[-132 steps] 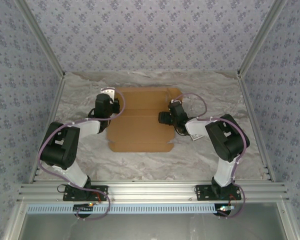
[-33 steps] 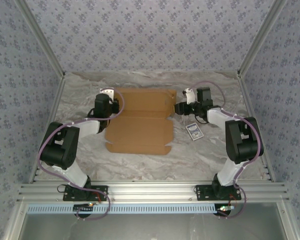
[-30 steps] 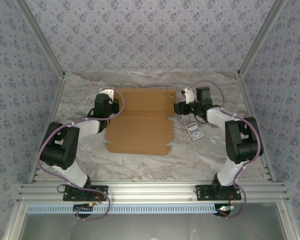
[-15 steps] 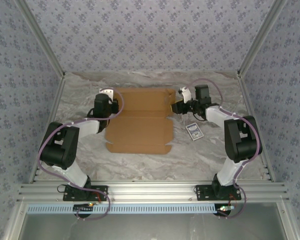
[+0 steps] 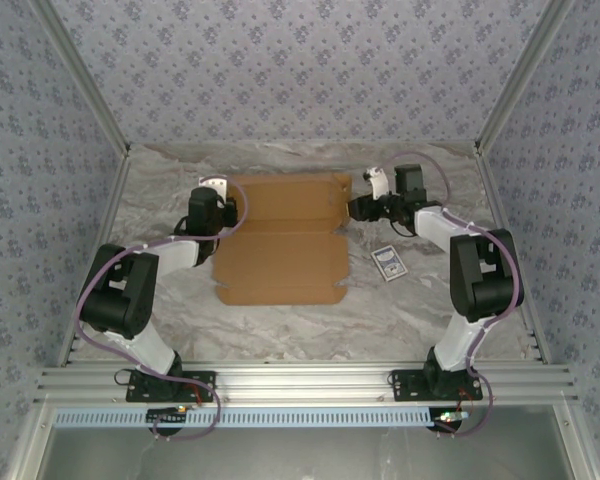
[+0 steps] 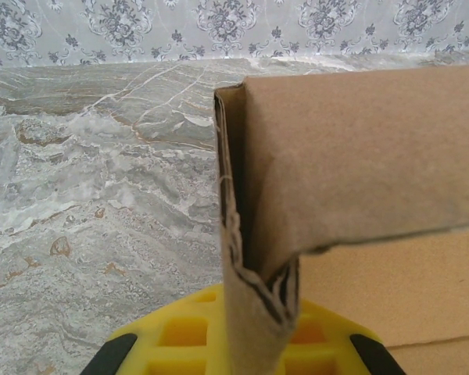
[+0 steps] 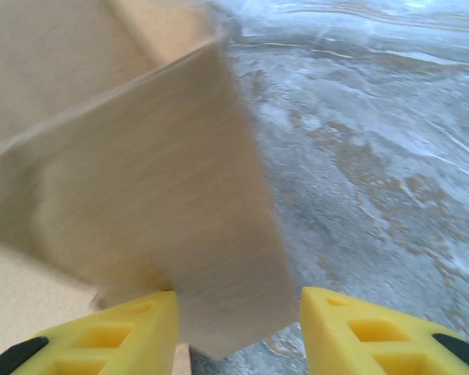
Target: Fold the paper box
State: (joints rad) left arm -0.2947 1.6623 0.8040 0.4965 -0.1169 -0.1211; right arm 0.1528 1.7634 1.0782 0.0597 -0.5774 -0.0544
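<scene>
**Right arm swings out to the far-right flap; left pinch unchanged**

Since the earliest frame the right gripper [image 5: 352, 208] has left the middle of the sheet and gone to the box's 2 o'clock corner. That uncovers a small white card [image 5: 387, 262] lying at the box's 4 o'clock. Over the last second it has crept slightly toward 12 o'clock.

The paper box [image 5: 280, 245] sits mid-table, mostly flat and open, its creases showing as faint bands.

The left gripper [image 5: 227, 207] has not budged at the box's 10 o'clock edge. Its wrist view shows yellow fingers [image 6: 195, 351] closed tight on a doubled side flap, which stands upright.

In the right wrist view the jaws stand apart, with a blurred flap corner lying across the gap. It is seen broadside, so it is not pinched.

My reading: one side wall is raised and held, the opposite flap is only being engaged, and most of the folding remains.

The cardboard is matte brown, with a fuzzy, torn-looking corrugated edge where it is creased. The die-cut outline has notches along the 6 o'clock edge. The table [image 5: 180, 330] cover is grey-white marbled and slightly wrinkled.
</scene>
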